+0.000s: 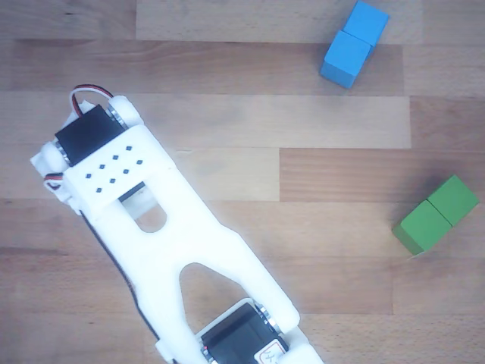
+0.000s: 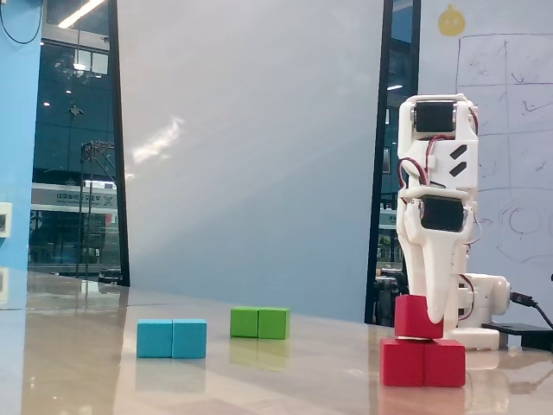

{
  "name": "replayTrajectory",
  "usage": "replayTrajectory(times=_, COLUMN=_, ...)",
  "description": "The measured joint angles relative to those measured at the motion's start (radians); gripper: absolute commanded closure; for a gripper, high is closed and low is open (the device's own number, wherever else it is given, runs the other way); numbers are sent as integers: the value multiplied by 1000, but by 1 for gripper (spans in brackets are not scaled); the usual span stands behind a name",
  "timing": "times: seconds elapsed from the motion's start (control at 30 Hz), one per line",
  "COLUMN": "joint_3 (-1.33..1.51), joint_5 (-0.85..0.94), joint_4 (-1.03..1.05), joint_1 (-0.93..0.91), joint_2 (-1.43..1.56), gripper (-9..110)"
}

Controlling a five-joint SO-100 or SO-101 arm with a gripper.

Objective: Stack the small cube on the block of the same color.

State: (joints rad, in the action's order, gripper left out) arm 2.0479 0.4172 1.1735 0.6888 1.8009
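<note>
In the fixed view the small red cube (image 2: 416, 316) is held at the tip of my white gripper (image 2: 429, 323), which points straight down and is shut on it. The cube sits right over the middle of the red oblong block (image 2: 423, 362), its underside level with the block's top. Whether they touch, I cannot tell. One white finger (image 2: 439, 298) covers the cube's right side. In the other view, from above, my arm (image 1: 159, 227) hides both red pieces and the fingertips.
A blue oblong block (image 2: 172, 338) (image 1: 353, 43) and a green oblong block (image 2: 259, 322) (image 1: 436, 215) lie apart from the red one on the wooden table (image 1: 227, 76). The arm's base and cables (image 2: 484, 320) stand just behind the red block.
</note>
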Motion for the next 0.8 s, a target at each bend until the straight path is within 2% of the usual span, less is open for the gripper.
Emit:
replayTrajectory(times=0.17, joint_3=0, joint_5=0, joint_4=0, joint_1=0, joint_2=0, gripper=89)
replayTrajectory(times=0.57, joint_3=-2, joint_5=0, joint_4=0, joint_1=0, joint_2=0, gripper=66)
replayTrajectory(times=0.8, joint_3=-2, joint_5=0, joint_4=0, joint_1=0, joint_2=0, gripper=64)
